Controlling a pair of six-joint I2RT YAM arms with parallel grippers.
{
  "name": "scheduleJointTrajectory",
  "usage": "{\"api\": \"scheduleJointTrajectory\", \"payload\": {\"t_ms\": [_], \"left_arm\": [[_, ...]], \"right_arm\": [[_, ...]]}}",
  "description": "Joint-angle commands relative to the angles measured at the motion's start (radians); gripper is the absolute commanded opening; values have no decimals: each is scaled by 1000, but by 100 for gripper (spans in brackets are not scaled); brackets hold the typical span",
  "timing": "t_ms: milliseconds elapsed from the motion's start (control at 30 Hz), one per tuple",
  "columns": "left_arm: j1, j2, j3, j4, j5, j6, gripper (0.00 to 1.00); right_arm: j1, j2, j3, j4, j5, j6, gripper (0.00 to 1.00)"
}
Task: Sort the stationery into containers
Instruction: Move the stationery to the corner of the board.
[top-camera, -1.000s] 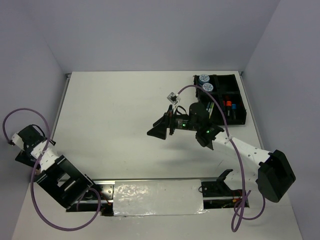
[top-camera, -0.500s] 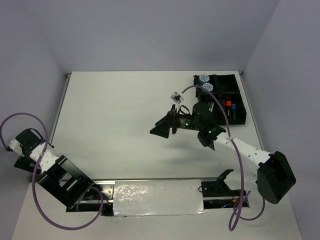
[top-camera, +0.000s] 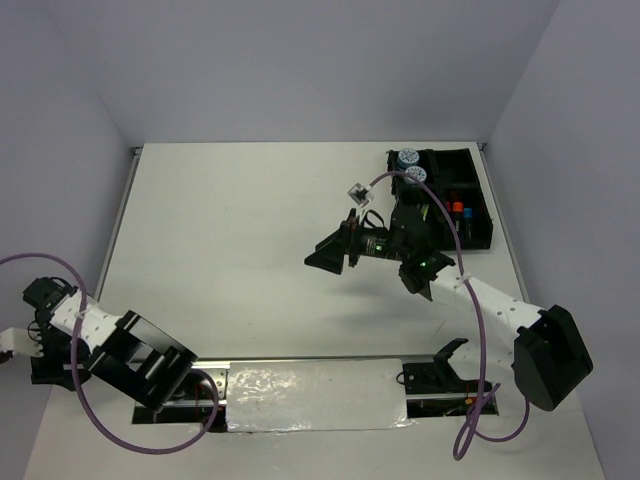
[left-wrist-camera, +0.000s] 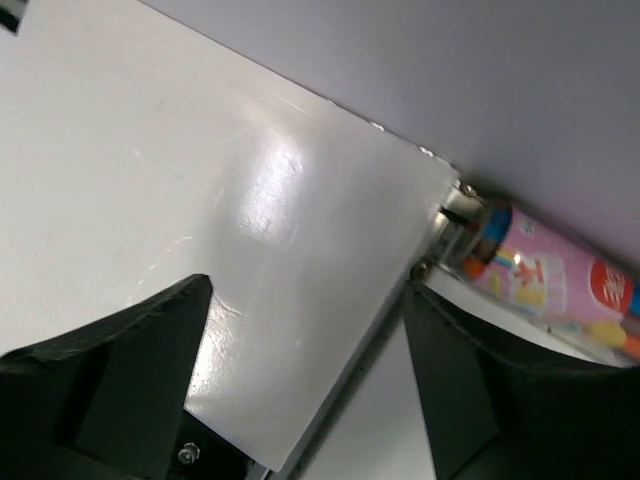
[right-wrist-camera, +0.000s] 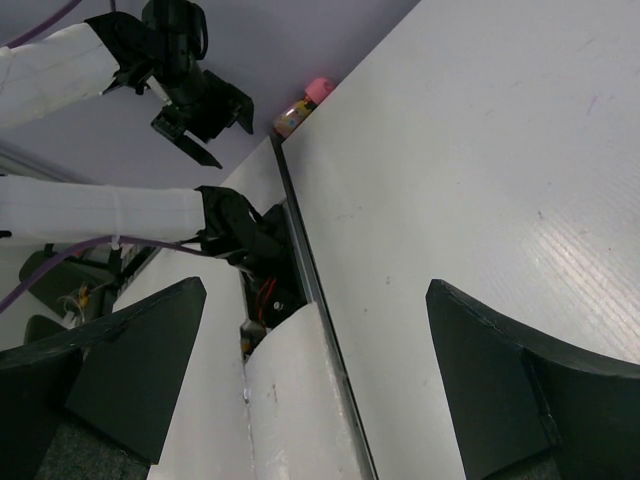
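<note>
two open grippers, one bottle off the table

two arms are seen over a white table, and nothing is held by either. the right gripper is held out over the middle of the table, just left of the tray, with its fingers pointed to the left. its jaws are spread wide and bare table, its edge rail and the silvery sheet beyond it are seen between them. the left gripper is kept low at the near left, out past the left edge of the table. its jaws are also parted widely, and nothing is gripped or touched by them.

the pink bottle is found off the table on the left side, by the wall. it is laid on its side just beyond the table's edge and just past the tip of one left finger, apart from it. from the right wrist it is seen again, small, beside the left gripper. it cannot be made out from above.

the black tray is set at the far right corner of the table. two round blue-and-white tubs are placed in its far left part, one just nearer than the other. two short markers, capped orange and blue, are laid side by side in a compartment on the right. a purple cable is draped across the tray's left side.
</note>
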Motion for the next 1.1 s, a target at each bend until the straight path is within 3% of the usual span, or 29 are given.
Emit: {"api": "scheduleJointTrajectory", "payload": {"t_ms": [0, 100, 300, 533, 767, 933, 1067], "left_arm": [[59, 4, 37, 25, -36, -39, 92], [67, 38, 25, 140, 67, 107, 99], [73, 53, -23, 113, 64, -59, 99], [93, 33, -75, 217, 141, -43, 99], [110, 232, 31, 95, 78, -189, 100], [110, 380, 127, 44, 51, -195, 99], [110, 375, 118, 105, 70, -168, 99]], "right_arm": [[-6, -41, -13, 64, -25, 14, 100], [-4, -58, -18, 61, -27, 14, 100], [-7, -64, -10, 45, -16, 2, 100], [-7, -51, -4, 29, -10, -9, 100], [-4, -22, 1, 41, -16, -3, 100], [-6, -6, -1, 61, -25, 14, 100], [-7, 11, 8, 58, -27, 11, 100]]}}
